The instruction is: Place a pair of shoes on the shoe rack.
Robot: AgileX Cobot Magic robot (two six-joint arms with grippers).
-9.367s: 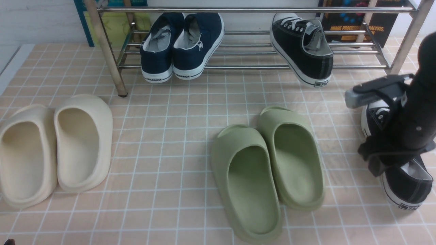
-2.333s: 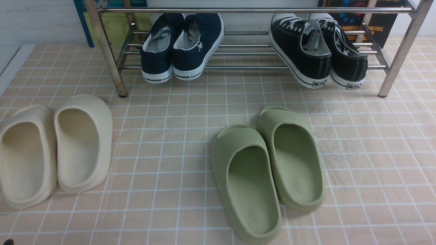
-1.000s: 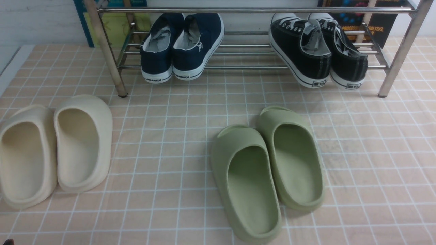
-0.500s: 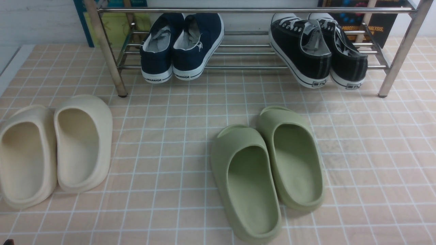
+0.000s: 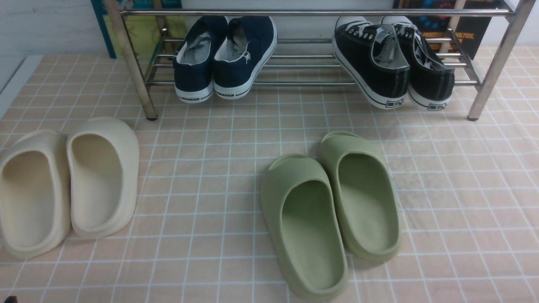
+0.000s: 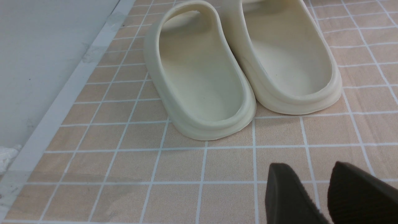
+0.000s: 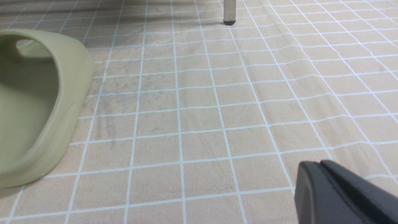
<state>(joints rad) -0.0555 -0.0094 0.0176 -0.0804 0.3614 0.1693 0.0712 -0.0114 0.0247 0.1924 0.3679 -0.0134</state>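
Black canvas sneakers (image 5: 393, 80) are being borne by the chrome rack (image 5: 294, 13) at the frame's upper right, placing apparently being finished and only rest being called for, the right gripper (image 7: 315, 162) being clenched, empty, the left gripper (image 6: 310, 166) being parted, empty.

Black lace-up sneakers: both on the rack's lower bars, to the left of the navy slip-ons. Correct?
Wrong side: the front view shows the black lace-up sneakers to the right of the navy slip-ons. Both are indeed on the rack's lower bars.
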